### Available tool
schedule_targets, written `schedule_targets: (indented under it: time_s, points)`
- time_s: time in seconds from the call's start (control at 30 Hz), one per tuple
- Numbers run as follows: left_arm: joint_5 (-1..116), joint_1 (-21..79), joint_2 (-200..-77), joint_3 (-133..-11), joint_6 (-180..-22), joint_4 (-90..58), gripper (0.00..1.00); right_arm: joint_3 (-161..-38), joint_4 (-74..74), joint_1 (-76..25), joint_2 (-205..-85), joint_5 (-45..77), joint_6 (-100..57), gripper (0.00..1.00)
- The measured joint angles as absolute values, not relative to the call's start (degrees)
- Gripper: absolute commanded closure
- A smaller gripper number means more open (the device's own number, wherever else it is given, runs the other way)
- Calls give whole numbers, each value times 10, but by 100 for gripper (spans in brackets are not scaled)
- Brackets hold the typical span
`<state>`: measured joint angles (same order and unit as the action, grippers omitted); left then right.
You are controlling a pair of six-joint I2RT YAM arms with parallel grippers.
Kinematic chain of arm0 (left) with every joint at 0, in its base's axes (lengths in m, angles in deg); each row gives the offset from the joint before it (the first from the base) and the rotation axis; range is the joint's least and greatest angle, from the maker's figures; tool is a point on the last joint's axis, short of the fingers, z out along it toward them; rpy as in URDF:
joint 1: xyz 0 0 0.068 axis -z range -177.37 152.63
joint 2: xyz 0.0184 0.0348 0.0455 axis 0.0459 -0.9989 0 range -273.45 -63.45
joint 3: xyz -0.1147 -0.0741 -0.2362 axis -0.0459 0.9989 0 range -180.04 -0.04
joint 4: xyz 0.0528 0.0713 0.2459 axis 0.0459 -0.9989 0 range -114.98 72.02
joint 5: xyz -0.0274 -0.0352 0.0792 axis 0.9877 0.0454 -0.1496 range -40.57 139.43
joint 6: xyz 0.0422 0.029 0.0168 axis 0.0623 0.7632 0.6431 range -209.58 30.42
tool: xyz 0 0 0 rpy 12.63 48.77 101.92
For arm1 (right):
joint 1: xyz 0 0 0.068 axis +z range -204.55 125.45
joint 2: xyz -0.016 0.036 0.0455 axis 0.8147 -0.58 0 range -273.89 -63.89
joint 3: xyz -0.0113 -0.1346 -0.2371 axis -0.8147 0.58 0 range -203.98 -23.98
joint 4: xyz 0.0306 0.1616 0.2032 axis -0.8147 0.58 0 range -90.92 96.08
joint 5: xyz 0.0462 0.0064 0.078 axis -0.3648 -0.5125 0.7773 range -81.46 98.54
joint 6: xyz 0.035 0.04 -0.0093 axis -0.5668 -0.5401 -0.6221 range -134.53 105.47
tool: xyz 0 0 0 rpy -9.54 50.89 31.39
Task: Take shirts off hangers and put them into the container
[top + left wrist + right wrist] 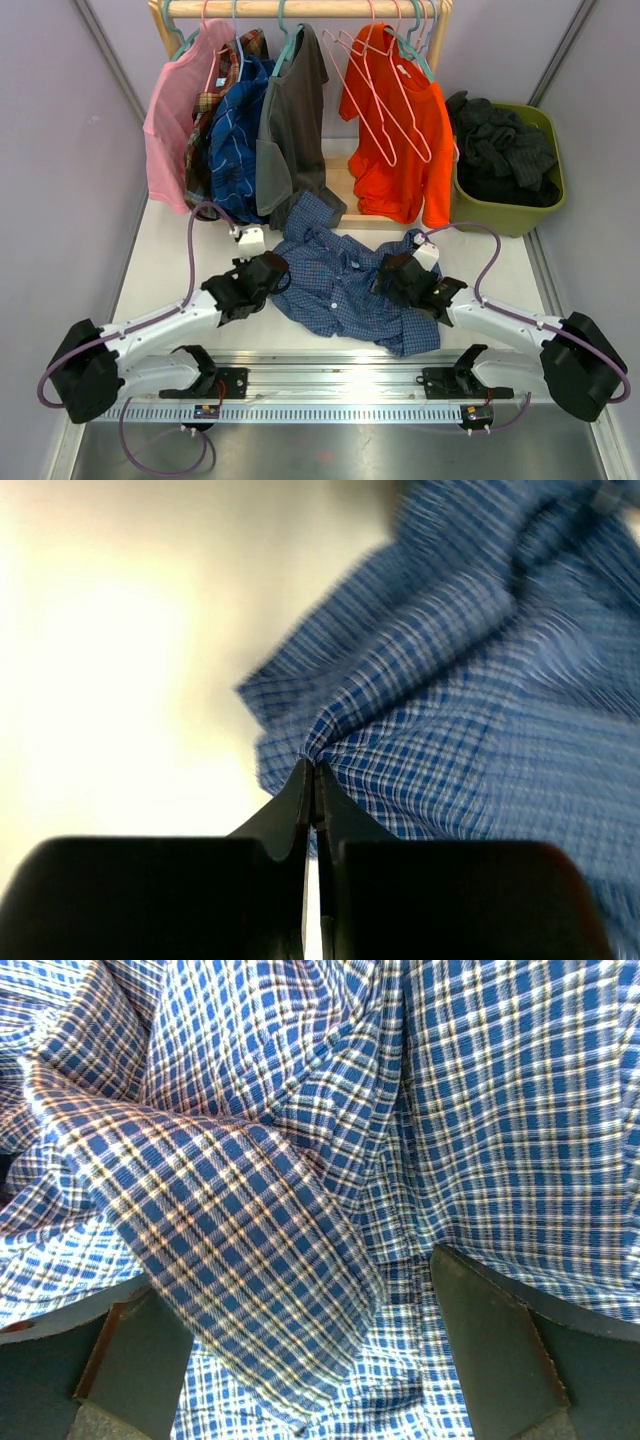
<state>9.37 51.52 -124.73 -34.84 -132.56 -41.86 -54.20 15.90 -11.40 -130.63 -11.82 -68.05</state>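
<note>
from the top view, left to right: the pink shirt (172,125) hangs at eleven o'clock on the wooden rail (300,8). next come the red plaid shirt (228,75), the blue plaid shirt (238,135) and the grey shirt (292,120), pressed close together. my left gripper (276,272) sits at nine o'clock of the blue small-checked shirt (345,285). that shirt lies crumpled on the table (160,260) between my two arms, off any hanger. in my left wrist view the jaws are pressed together, a puckered fold of its edge pinched at their tips. at twelve o'clock the orange shirt (400,150) hangs, with bare pink wire hangers (375,95) dangling in front of it. my right gripper (395,275) rests on the checked shirt's three o'clock side, jaws spread wide with cloth bunched between the fingers (490,1350); whether the pads touch it i cannot quite tell. at two o'clock the container (520,215) stands on the table, a dark shirt (505,150) heaped inside.
</note>
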Motion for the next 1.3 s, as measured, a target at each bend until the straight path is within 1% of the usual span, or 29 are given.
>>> schedule_targets:
  time_s: [0.23,0.4,0.5,0.7,0.8,1.07,1.3]
  points:
    - [79,476,-1393,-375,-1327,-401,100,-542,174,-114,-1288,-118,-675,1]
    - [115,474,-1489,-392,-1312,-343,100,-537,177,-114,-1286,-116,-672,1]
    - [135,474,-1510,-394,-1301,-301,100,-533,178,-114,-1276,-112,-669,1]
    - [214,475,-1533,-395,-1295,-191,100,-532,165,-114,-1265,-89,-653,1]
    - [259,497,-1554,-404,-1300,-143,100,-530,142,-114,-1274,-66,-644,1]
    - [349,603,-1640,-466,-1337,-58,100,-528,87,-114,-1320,-12,-628,0]
    - [354,628,-1649,-463,-1360,-34,100,-529,82,-115,-1331,-8,-615,1]
